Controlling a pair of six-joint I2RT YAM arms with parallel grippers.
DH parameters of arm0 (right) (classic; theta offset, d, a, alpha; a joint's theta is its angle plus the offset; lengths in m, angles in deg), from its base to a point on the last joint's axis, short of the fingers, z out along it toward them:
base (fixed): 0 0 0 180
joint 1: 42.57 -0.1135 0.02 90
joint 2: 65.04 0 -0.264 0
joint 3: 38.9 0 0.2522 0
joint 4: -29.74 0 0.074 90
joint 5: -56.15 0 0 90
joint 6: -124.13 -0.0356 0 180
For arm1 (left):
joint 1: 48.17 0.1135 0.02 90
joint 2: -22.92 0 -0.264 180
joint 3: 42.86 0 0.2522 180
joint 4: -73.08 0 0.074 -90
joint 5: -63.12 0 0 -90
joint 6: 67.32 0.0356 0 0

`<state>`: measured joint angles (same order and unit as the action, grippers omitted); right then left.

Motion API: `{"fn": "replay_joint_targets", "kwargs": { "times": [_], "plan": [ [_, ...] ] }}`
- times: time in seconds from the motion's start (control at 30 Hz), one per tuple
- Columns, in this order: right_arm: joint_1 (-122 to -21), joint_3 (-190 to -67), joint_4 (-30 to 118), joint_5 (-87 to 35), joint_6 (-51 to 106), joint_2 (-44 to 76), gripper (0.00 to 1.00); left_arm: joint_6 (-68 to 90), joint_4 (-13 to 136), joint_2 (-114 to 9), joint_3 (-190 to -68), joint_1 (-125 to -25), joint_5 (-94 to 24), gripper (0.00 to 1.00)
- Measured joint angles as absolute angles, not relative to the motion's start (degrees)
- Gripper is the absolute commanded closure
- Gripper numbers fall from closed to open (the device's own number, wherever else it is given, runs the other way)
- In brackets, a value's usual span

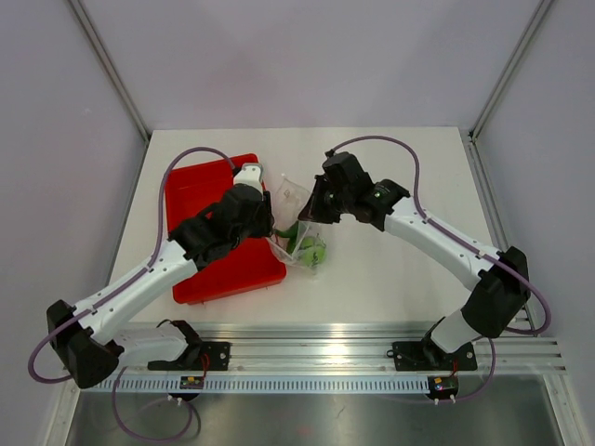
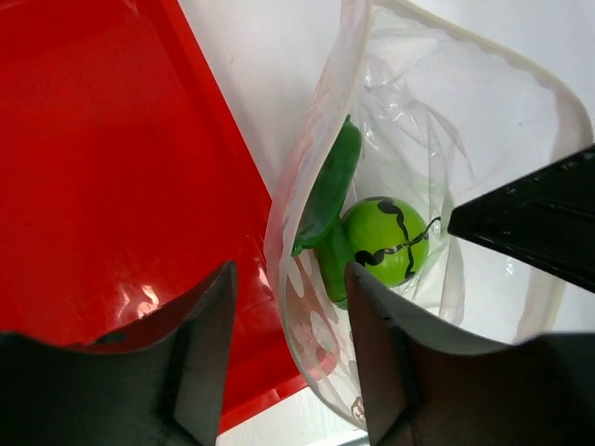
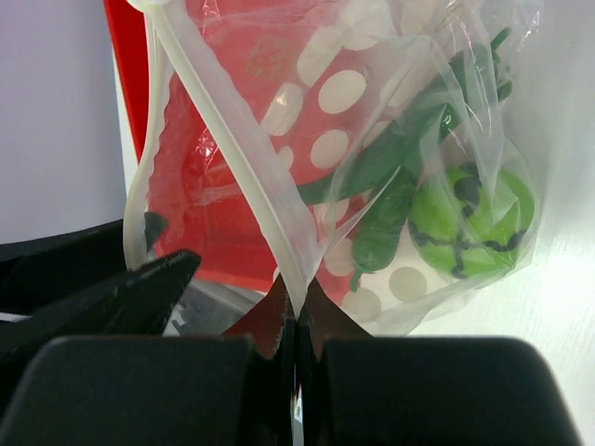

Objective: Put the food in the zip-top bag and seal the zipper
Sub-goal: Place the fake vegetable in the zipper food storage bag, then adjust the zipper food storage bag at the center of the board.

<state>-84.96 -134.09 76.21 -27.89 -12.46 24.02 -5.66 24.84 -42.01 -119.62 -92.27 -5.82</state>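
Zip-top bag (image 1: 294, 197) sits just beside the red tray (image 2: 93, 167), its open mouth facing the left gripper (image 2: 290, 279), whose fingers stand apart with the bag's near wall between them. At its bottom the dark green pod (image 2: 333, 186) touches the lime-green ball (image 2: 386, 242), which carries a black wavy line. The pod's long axis runs along the bag wall. The zipper (image 3: 218, 139) slants down into the right gripper (image 3: 296, 311), whose fingers are pressed together on it. White dots mark the plastic.
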Motion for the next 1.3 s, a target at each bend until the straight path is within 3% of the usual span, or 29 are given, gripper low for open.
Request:
{"fn": "replay_joint_targets", "kwargs": {
  "times": [0.13, 0.23, 0.33, 0.57, 1.3],
  "plan": [
    [-85.0, -132.7, 76.9, -28.9, -11.9, 22.9, 0.96, -7.6, 26.3, -43.7, -118.7, -92.1, -9.3, 0.9],
    [-85.0, -132.7, 78.0, -28.8, -10.8, 22.6, 0.85, -9.2, 29.3, -43.9, -117.2, -91.8, -13.3, 1.0],
    [-85.0, -132.8, 79.4, -28.7, -9.3, 22.6, 0.71, -10.8, 32.3, -45.6, -116.5, -91.6, -16.6, 1.0],
    [-85.0, -134.4, 82.6, -28.9, -6.6, 22.5, 0.57, -12.9, 36.1, -47.6, -116.0, -91.6, -20.9, 1.0],
    [-87.9, -145.8, 89.9, -33.4, -4.0, 27.6, 0.41, -18.5, 41.6, -47.6, -114.0, -90.8, -25.5, 1.0]
  ]
}}
